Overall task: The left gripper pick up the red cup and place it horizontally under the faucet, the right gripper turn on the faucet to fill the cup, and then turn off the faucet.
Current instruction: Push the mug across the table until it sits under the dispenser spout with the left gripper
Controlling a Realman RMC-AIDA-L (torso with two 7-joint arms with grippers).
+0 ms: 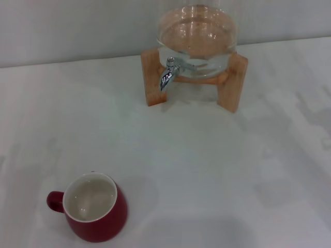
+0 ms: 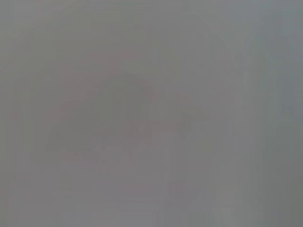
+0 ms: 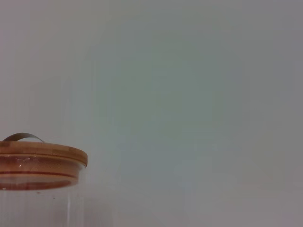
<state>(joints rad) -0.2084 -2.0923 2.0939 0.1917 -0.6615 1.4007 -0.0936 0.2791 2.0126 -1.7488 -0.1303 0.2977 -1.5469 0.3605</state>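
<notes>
The red cup (image 1: pixel 94 206) stands upright on the white table near the front left in the head view, its white inside showing and its small handle pointing left. The chrome faucet (image 1: pixel 169 74) curves down from the front of a glass jar (image 1: pixel 197 39) held in a wooden stand (image 1: pixel 153 78) at the back centre. Neither the left gripper nor the right gripper shows in any view. The left wrist view is plain grey. In the right wrist view only the jar's wooden lid (image 3: pixel 40 156) with its metal handle shows.
The white table (image 1: pixel 217 170) spreads between the cup and the jar stand. A pale wall (image 1: pixel 77 28) rises behind the jar.
</notes>
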